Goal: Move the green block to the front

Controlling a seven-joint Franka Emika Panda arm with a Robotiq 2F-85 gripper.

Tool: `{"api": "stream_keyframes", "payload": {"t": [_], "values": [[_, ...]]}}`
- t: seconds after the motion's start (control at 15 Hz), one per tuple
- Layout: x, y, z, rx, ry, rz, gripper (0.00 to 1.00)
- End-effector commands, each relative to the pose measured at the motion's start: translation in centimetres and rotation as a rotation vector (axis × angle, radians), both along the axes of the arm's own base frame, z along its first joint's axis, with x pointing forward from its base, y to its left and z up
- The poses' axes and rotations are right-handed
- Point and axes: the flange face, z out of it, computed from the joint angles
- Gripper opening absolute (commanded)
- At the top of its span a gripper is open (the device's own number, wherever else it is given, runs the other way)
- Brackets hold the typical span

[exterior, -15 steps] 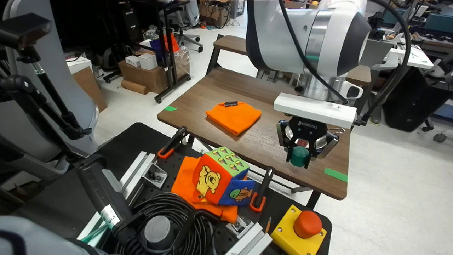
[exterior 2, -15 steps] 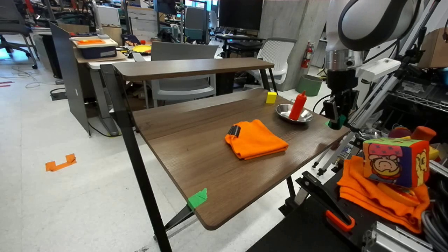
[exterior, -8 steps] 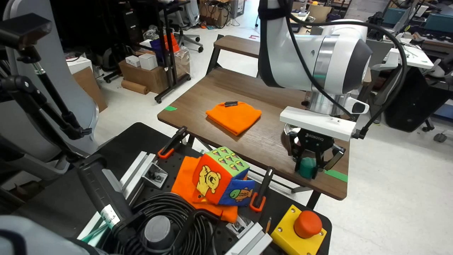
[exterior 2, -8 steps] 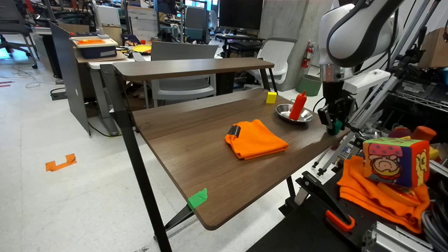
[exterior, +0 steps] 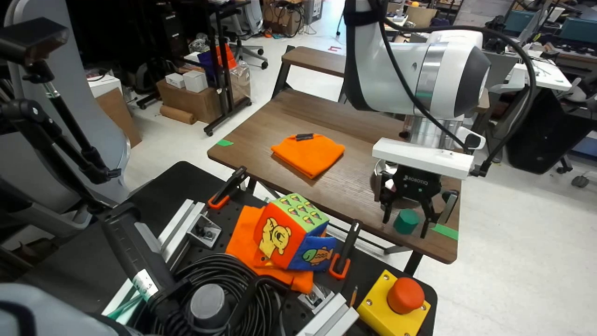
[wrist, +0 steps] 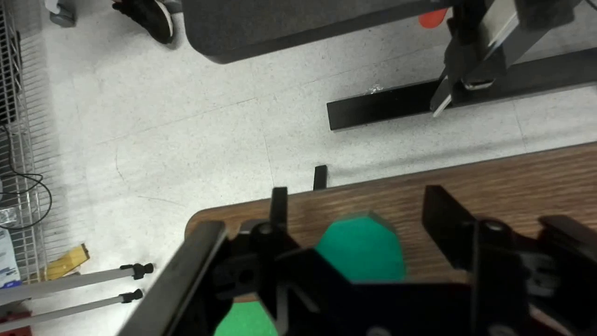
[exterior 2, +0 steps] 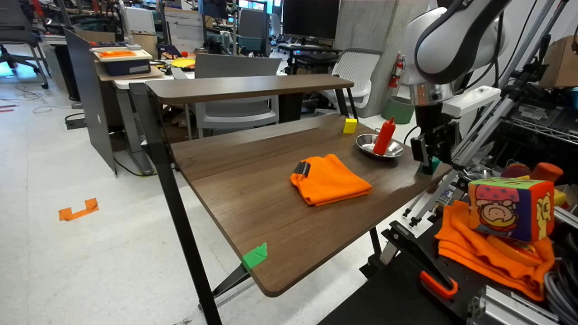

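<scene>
My tool (exterior: 405, 225) is spread around the many-sided green block (wrist: 364, 249) on the bench (exterior: 252, 140); placing seems done, I'd lift clear next.

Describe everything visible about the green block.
The green block is small and stubby, dark green, with a flat, many-sided top. Its surface looks plain and matte; wood or plastic, I can't tell. It appears to stand upright on the brown table, close to the edge and near a strip of green tape. The open gripper straddles it, with a gap on each side in the wrist view, so only the table seems to touch it.
</scene>
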Motion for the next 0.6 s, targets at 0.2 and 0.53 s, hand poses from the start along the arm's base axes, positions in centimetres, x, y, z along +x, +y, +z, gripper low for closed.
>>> {"api": "stream_keyframes", "payload": {"t": [0.2,0.53], "values": [[-3.5,-1.0,11.5,0.000,-0.061,-0.197,1.00],[-6.4,-4.7,18.5,-0.034,0.035,-0.459,1.00]]}}
